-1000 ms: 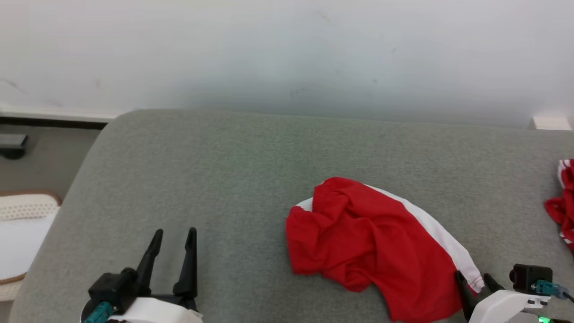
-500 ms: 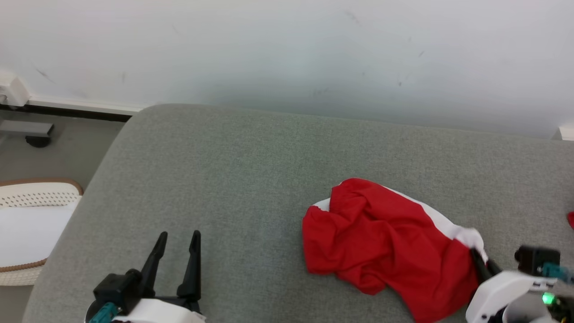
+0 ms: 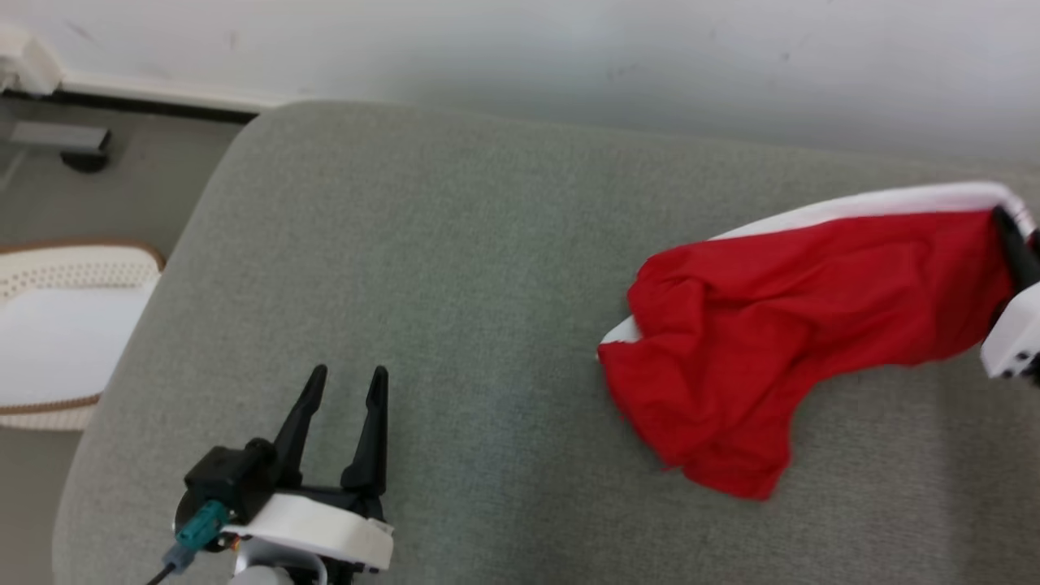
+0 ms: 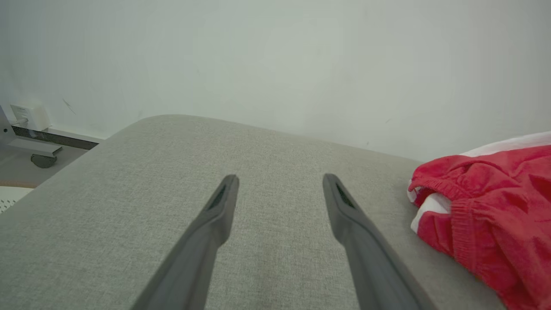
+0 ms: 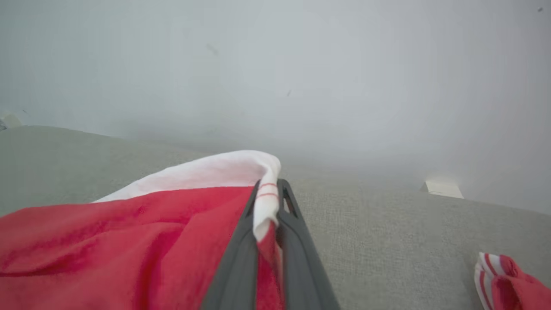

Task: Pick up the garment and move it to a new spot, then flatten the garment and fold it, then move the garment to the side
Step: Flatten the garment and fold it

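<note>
The garment [image 3: 780,325] is red with a white band along its upper edge and hangs stretched over the grey cushion. My right gripper [image 3: 1011,231] is shut on its white-edged corner at the far right, lifting that end, while the crumpled left end rests on the cushion. In the right wrist view the garment [image 5: 129,241] is pinched between the fingers of my right gripper [image 5: 269,191]. My left gripper [image 3: 345,382] stands open at the lower left, well clear of the cloth. The left wrist view shows my left gripper [image 4: 280,181] over bare cushion, with the garment [image 4: 486,211] to its right.
The grey cushion [image 3: 455,268] has a rounded left edge, with floor beyond it. A white perforated basket [image 3: 57,325] stands on the floor at the left. A second red and white striped cloth [image 5: 510,280] lies on the cushion to the right. A pale wall runs behind.
My right gripper has closed on the garment's white-edged corner and lifted it up and away, stretching the cloth. The head view has tilted and shifted. The left gripper stays open.
</note>
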`<state>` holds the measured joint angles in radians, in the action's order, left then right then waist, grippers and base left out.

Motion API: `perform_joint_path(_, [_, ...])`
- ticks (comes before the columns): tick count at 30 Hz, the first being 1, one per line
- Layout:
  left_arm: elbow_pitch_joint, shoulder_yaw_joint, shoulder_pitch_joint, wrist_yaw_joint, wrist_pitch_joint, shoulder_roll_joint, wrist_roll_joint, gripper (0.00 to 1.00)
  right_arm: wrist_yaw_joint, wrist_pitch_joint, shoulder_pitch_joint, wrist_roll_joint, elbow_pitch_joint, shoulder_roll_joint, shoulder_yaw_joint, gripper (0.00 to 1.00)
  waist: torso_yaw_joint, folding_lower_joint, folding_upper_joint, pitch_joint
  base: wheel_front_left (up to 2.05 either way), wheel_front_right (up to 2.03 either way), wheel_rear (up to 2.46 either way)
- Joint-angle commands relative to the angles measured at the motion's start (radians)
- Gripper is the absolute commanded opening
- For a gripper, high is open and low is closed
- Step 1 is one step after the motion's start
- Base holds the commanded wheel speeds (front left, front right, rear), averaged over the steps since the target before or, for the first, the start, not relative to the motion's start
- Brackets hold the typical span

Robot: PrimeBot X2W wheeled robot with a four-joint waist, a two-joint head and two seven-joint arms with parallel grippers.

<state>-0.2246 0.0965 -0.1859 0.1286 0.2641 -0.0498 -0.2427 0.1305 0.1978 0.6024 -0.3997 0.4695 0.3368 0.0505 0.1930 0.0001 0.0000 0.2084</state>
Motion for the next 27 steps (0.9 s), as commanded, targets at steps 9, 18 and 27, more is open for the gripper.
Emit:
perform_joint_path(9, [0.006, 0.016, -0.068, 0.001, 0.000, -0.003, -0.019, 1.00, 0.000, -0.132, 0.241, 0.030, 0.247, 0.081, 0.027, 0.00, 0.070, -0.0001, 0.0000, 0.144, 0.00, 0.00, 0.00])
perform_joint_path(18, [-0.011, 0.014, -0.065, 0.001, 0.000, -0.003, -0.021, 1.00, 0.000, -0.256, 0.313, 0.087, 0.474, 0.039, 0.020, 1.00, 0.052, -0.0001, 0.0000, 0.099, 0.00, 0.00, 0.00])
perform_joint_path(27, [-0.024, -0.018, -0.012, 0.001, 0.000, -0.003, -0.003, 1.00, 0.000, -0.401, 0.180, 0.028, 0.390, -0.031, 0.150, 1.00, -0.035, -0.0001, 0.0000, -0.054, 0.00, 0.00, 0.00])
